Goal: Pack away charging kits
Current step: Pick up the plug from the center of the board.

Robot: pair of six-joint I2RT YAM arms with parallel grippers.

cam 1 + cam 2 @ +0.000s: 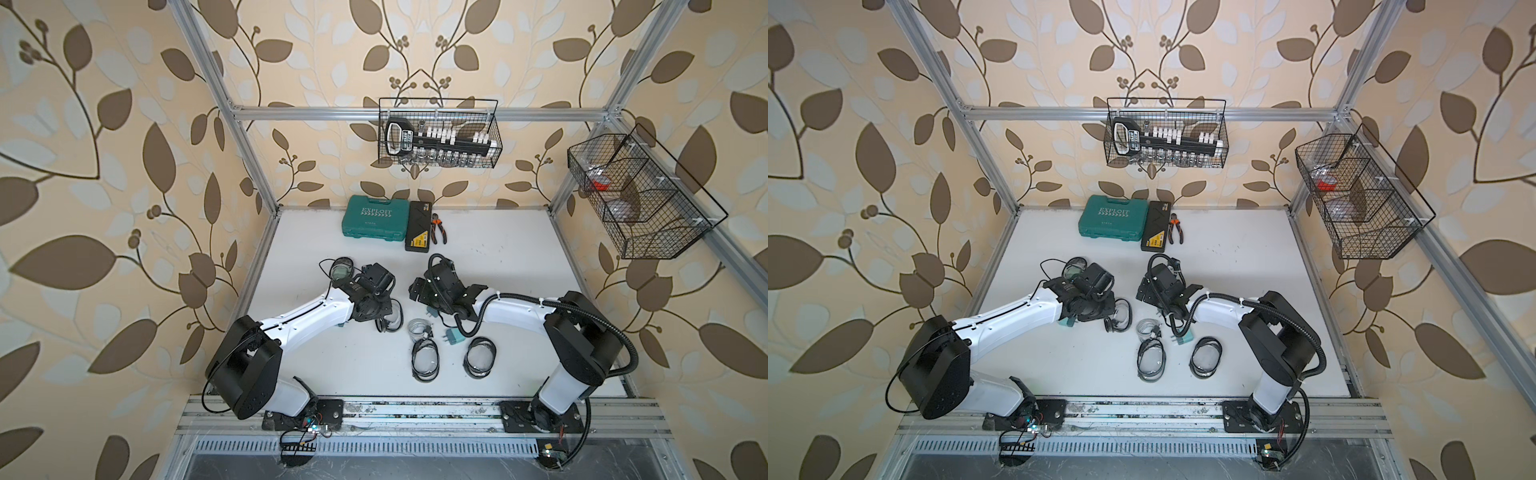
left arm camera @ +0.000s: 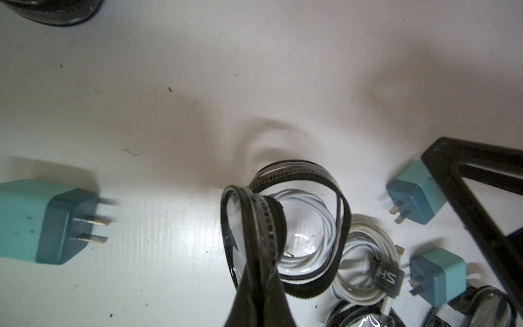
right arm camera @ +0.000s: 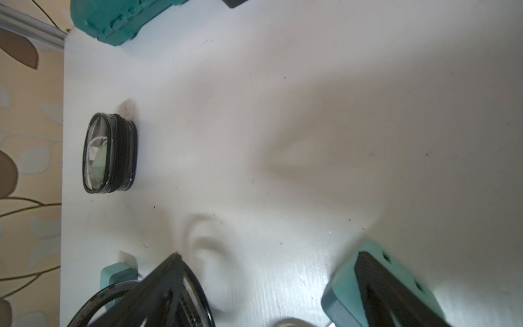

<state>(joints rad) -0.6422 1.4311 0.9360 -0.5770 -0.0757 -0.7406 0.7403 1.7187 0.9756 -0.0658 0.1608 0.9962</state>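
The right gripper (image 3: 270,254) is showing its jaws spread wide over the white table (image 3: 311,113), with bare surface lying between them. One finger is crossing in front of a teal plug adapter (image 3: 346,279). The other is overlapping the zippered rim of a clear pouch (image 3: 90,304), behind which a second teal adapter (image 3: 114,276) is peeking out. Another black-rimmed pouch (image 3: 109,153) is lying flat near the table's border, and the teal tool case (image 3: 113,19) is sitting beyond it.

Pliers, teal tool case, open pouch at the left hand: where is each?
pliers (image 1: 436,223): in a top view, on the joint.
teal tool case (image 1: 370,226): in a top view, on the lid.
open pouch (image 2: 294,170): left wrist view, on the zipper rim.
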